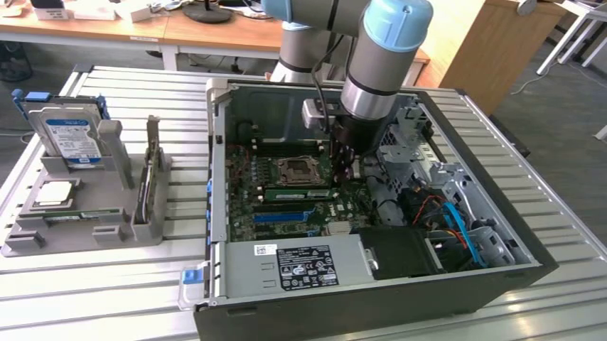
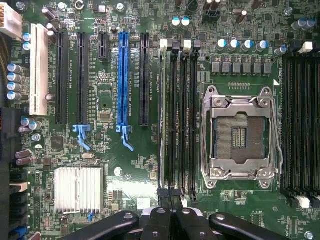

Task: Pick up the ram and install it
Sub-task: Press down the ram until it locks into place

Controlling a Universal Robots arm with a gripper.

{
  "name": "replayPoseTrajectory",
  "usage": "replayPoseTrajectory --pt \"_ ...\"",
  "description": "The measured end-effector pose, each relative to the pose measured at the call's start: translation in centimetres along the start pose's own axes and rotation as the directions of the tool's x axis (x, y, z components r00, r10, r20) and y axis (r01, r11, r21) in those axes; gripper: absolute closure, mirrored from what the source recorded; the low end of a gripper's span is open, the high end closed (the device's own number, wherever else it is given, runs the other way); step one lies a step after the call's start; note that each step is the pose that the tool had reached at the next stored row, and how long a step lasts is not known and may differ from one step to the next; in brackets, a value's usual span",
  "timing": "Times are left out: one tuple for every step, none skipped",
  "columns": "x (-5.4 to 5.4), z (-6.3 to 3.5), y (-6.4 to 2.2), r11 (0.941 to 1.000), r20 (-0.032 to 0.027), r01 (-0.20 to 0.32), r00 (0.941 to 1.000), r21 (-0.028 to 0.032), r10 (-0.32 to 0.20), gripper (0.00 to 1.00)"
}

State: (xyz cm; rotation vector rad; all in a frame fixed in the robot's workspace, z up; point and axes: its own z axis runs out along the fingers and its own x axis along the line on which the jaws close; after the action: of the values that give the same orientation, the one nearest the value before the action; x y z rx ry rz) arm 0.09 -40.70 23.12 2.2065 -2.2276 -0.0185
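Exterior view, foreground: a slatted metal table (image 1: 95,291) carries an open computer case (image 1: 379,305). The case's near end houses a grey power supply (image 1: 294,264) with a dark label.

On the exterior view's left, beside the case, stands a grey parts fixture (image 1: 57,241). It holds a processor chip (image 1: 55,192) lying flat, an upright expansion card (image 1: 147,177) and, farther back, a hard drive (image 1: 71,135) standing on edge.

Middle ground: the motherboard (image 1: 275,206) lies on the case floor. A blue slot (image 1: 284,215) (image 2: 123,80) runs parallel to the memory slots. The wrist view shows a finned silver heatsink (image 2: 77,189) next to the long card slots.

The ram (image 1: 296,192) (image 2: 162,120) sits on edge in a memory slot. It lies between the blue slot and the CPU socket (image 1: 297,170) (image 2: 240,132), which has a bare metal frame. In the exterior view its green face and white sticker are visible. In the wrist view its thin edge occupies the slot farthest from the socket, within the bank beside the socket.

The gripper (image 1: 343,170) (image 2: 172,220) hangs inside the case over the end of this slot bank, just beside the ram's end. It is closed: the dark finger links meet at the midline in the wrist view. Contact with the ram cannot be judged.

Background: the arm (image 1: 379,64), grey with blue joint caps, descends from behind the case. Wooden desks (image 1: 95,32) stand beyond the table.
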Motion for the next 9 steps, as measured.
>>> replayPoseTrajectory --pt "0.0 0.0 0.0 1.0 0.0 0.0 1.0 0.0 0.0 0.89" --pt "0.0 0.0 0.0 1.0 0.0 0.0 1.0 0.0 0.0 0.89" --pt "0.0 -0.01 0.0 1.0 -0.0001 0.0 1.0 0.0 0.0 0.89" --pt "0.01 -0.01 0.01 1.0 -0.0002 0.0 1.0 -0.0001 0.0 0.89" --pt "0.01 -0.01 0.06 1.0 -0.0002 0.0 1.0 -0.0001 0.0 0.89" --pt "0.0 -0.01 0.16 1.0 -0.0003 0.0 1.0 -0.0001 0.0 0.89" --pt "0.0 -0.01 0.27 1.0 -0.0004 0.0 1.0 -0.0001 0.0 0.89" --pt "-0.02 -0.01 0.39 1.0 -0.0004 0.0 1.0 -0.0001 0.0 0.89" --pt "-0.02 0.0 0.48 1.0 -0.0003 0.0 1.0 -0.0001 0.0 0.89"
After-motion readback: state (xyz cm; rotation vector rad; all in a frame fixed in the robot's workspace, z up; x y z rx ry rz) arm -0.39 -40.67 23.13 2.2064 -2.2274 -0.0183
